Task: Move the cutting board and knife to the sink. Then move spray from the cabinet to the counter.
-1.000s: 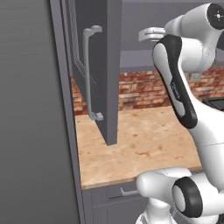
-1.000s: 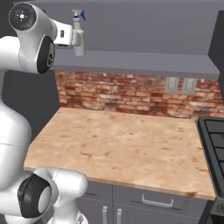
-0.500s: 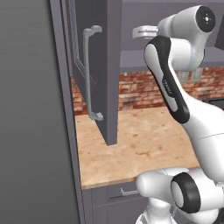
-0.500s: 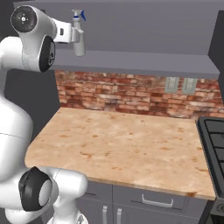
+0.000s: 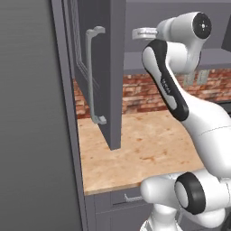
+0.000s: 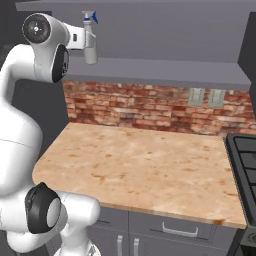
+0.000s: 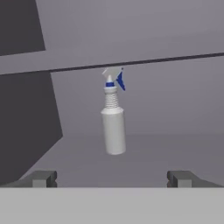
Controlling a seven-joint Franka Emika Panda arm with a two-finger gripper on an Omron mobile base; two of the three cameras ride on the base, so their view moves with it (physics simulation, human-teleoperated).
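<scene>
The spray (image 7: 113,118), a slim pale grey bottle with a white trigger head and blue nozzle, stands upright on the grey shelf (image 6: 165,70) inside the open cabinet (image 5: 106,67). My gripper (image 7: 113,178) is open and faces the bottle from a short distance, with the bottle centred between the fingertips (image 7: 43,178) and nothing held. From the right base view the spray (image 6: 90,42) sits just beyond my raised hand. The counter (image 6: 150,165) lies below the shelf. The cutting board, knife and sink are out of view.
The cabinet door hangs open over the counter's left end, its long bar handle (image 5: 90,76) facing out. A brick backsplash (image 6: 150,107) with two outlets runs behind. A black stove (image 6: 245,165) borders the counter on the right. Drawer fronts (image 6: 175,230) sit below.
My hand has reached further into the cabinet towards the spray. The bottle has not moved and the jaws have stayed open.
</scene>
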